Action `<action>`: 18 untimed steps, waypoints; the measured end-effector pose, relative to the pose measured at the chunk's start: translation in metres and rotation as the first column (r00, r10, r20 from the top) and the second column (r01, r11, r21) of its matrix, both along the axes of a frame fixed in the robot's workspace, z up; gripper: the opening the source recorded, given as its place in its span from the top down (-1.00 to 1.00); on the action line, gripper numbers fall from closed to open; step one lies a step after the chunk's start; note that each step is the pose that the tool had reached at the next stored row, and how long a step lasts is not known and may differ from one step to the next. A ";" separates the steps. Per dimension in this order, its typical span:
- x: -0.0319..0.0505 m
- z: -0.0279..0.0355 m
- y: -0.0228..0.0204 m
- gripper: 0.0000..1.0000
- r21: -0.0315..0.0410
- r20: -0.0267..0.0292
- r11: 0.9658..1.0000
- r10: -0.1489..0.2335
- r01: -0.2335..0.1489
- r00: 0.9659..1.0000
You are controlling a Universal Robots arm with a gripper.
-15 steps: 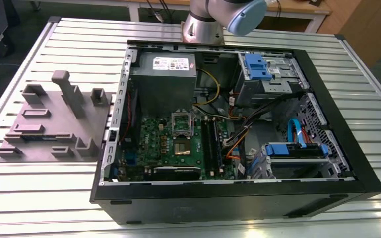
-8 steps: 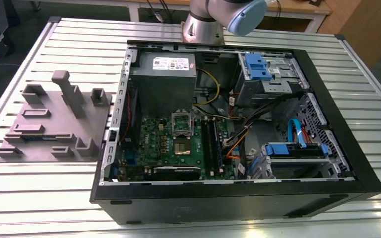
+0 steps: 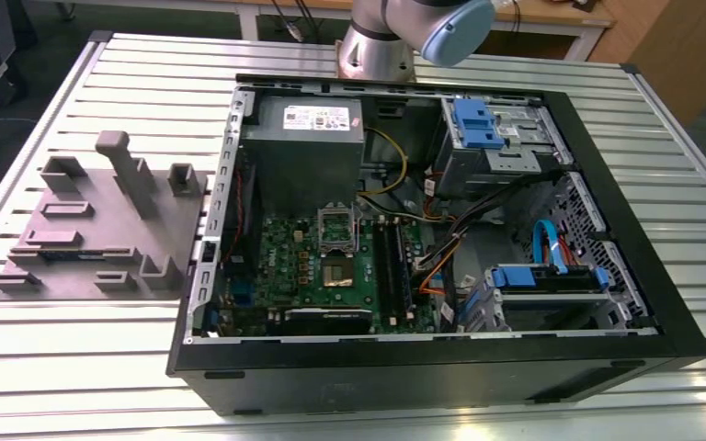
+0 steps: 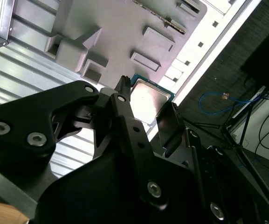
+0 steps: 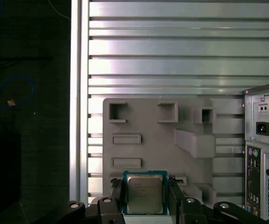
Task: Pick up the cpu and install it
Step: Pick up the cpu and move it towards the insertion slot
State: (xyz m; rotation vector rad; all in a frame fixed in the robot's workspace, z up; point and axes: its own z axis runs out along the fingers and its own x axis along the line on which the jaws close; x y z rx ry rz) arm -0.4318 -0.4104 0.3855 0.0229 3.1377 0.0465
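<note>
Gripper (image 5: 146, 187) closed on the cpu's (image 5: 145, 193) opposite edges, I hold it flat over the tray (image 5: 148, 151) beside the case (image 5: 265, 154).

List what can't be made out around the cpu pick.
- cpu underside: faces away from the camera in both wrist views.
- Grey tray, the area behind the cpu: hidden by the cpu and the gripper in the first wrist view.
- Board socket: too small in the exterior view to make out its individual pins.
</note>
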 end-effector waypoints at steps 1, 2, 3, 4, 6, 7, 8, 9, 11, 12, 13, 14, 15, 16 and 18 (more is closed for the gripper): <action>0.0000 0.0014 0.0000 0.06 0.000 0.000 1.000 0.000 0.000 1.000; 0.0000 0.0032 0.0000 0.06 0.000 0.000 1.000 -0.001 0.001 1.000; 0.0000 0.0053 0.0000 0.06 0.000 0.000 1.000 -0.004 0.004 1.000; -0.0001 0.0063 0.0000 0.06 0.000 0.000 1.000 -0.007 0.007 1.000; 0.0003 0.0063 0.0000 0.06 0.000 0.001 1.000 -0.016 0.016 1.000; 0.0012 0.0063 0.0000 0.06 0.000 0.000 1.000 -0.022 0.022 1.000; 0.0014 0.0061 0.0000 0.06 0.000 0.000 1.000 -0.023 0.023 1.000; 0.0013 0.0061 0.0000 0.06 0.000 0.000 1.000 -0.023 0.023 1.000; 0.0016 0.0061 0.0000 0.06 0.000 0.000 1.000 -0.023 0.023 1.000; 0.0020 0.0060 0.0000 0.06 0.000 0.000 1.000 -0.023 0.023 1.000; 0.0022 0.0060 0.0000 0.06 0.000 0.000 1.000 -0.023 0.023 1.000; 0.0024 0.0060 0.0000 0.06 0.000 0.000 1.000 -0.023 0.023 1.000; 0.0026 0.0060 0.0000 0.06 0.000 0.000 1.000 -0.023 0.023 1.000; 0.0027 0.0060 0.0000 0.06 0.000 0.000 1.000 -0.023 0.023 1.000; 0.0031 0.0060 0.0000 0.06 0.000 0.000 1.000 -0.023 0.023 1.000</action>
